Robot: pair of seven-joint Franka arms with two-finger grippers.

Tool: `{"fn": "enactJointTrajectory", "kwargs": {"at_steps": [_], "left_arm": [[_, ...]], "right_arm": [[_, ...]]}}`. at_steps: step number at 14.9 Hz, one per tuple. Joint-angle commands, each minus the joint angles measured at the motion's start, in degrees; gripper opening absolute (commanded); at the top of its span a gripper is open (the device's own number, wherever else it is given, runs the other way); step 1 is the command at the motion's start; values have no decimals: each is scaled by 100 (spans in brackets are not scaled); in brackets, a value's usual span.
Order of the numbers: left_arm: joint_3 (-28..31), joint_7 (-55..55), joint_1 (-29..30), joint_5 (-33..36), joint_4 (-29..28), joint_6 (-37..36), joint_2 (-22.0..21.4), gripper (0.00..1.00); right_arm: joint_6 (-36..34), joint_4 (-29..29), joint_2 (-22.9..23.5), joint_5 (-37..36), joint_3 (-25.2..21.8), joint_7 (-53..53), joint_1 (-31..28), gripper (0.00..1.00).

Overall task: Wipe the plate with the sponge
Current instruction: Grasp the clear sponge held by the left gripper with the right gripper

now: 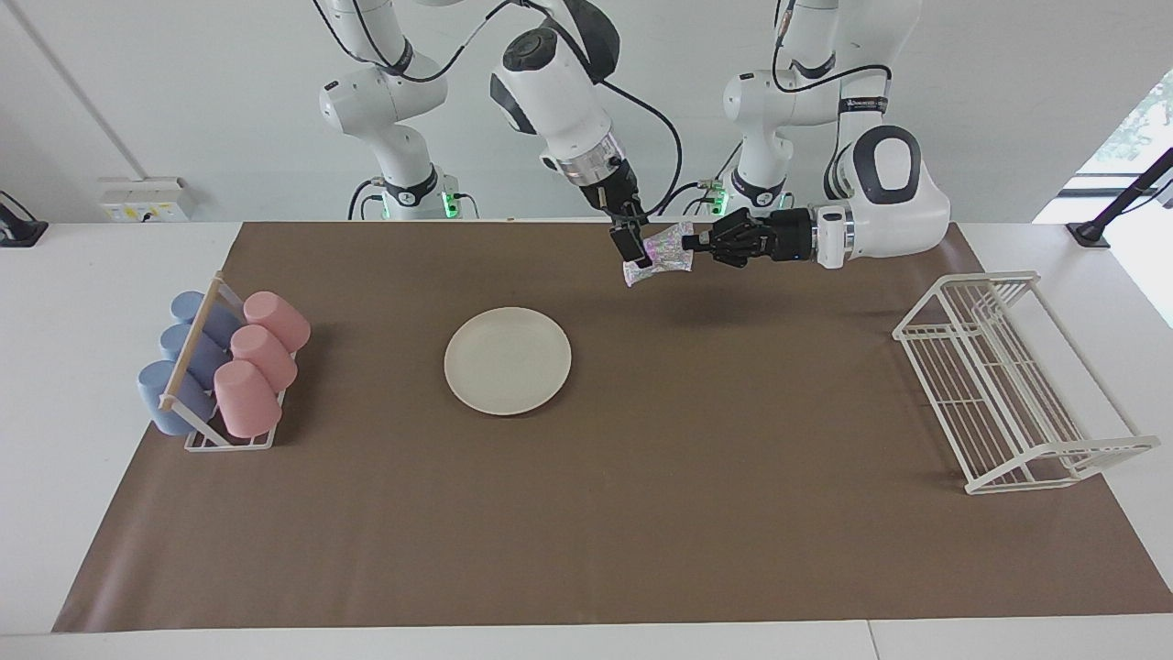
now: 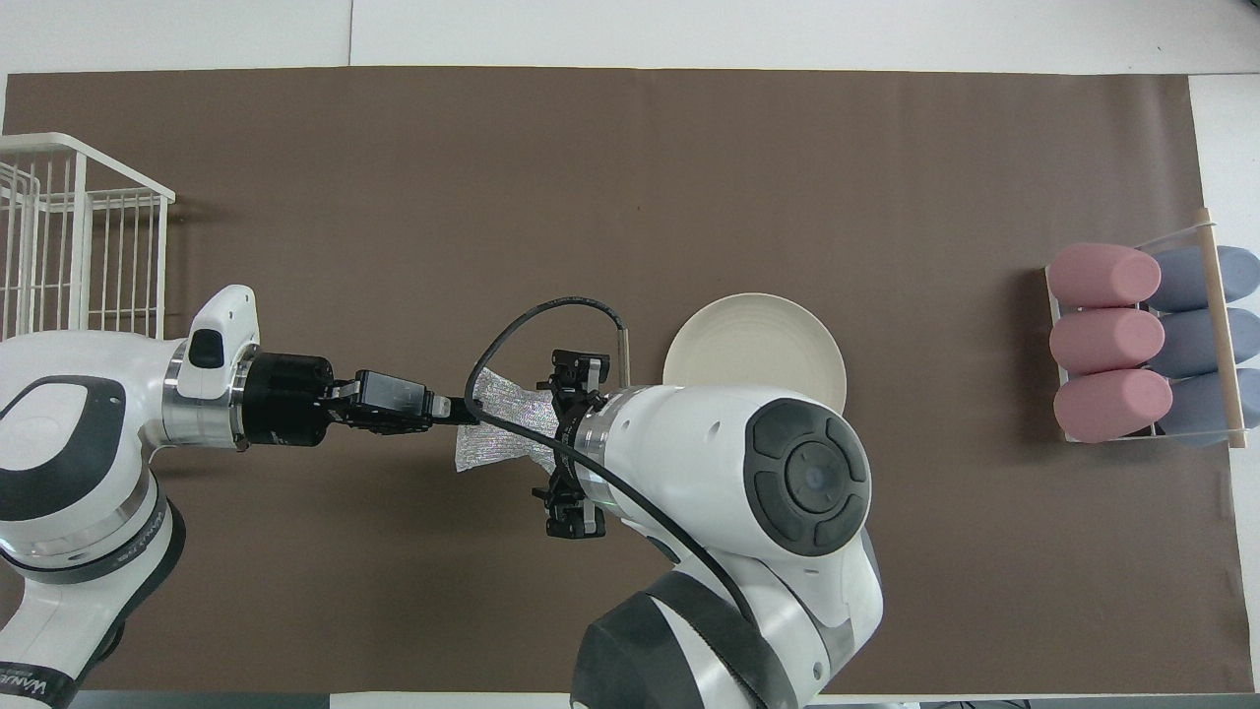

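Both the left gripper [image 1: 698, 244] and the right gripper [image 1: 634, 247] are pinching the sponge [image 1: 666, 253] in mid-air. The plate [image 1: 507, 360] is lying at about seven o'clock from them in the facing view.

Left gripper [image 2: 463, 408] pinching sponge [image 2: 502, 433] over mat [image 2: 630, 177], w/ right arm covering sponge's other end; plate [image 2: 754, 340] alongside, partly covered.

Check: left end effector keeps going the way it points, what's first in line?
The sponge, which the left end effector already grips. Just past it is the right end effector holding the sponge's other edge. The plate lies farther from the robots, off that line.
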Motion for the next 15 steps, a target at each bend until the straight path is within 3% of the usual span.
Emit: {"fn": "enactJointTrajectory", "kwargs": {"at_steps": [1, 4, 8, 10, 11, 15], "left_arm": [[55, 87, -31, -85, -160, 26, -133, 0], [55, 87, -31, -85, -160, 0, -133, 0], [55, 87, -31, -76, -160, 0, -133, 0], [63, 79, -31, -67, -160, 0, -133, 0], [64, 79, -31, -67, -160, -9, -133, 0], [72, 79, -22, -58, -160, -62, -133, 0]], "right_arm": [[155, -137, -72, 141, 11, -140, 0, 100], [348, -137, 7, 141, 11, -149, 9, 100], [515, -137, 25, 141, 11, -149, 52, 63], [603, -137, 51, 141, 11, -149, 123, 33], [638, -128, 60, 141, 11, -132, 123, 0], [621, -128, 60, 141, 11, -96, 97, 0]]}}
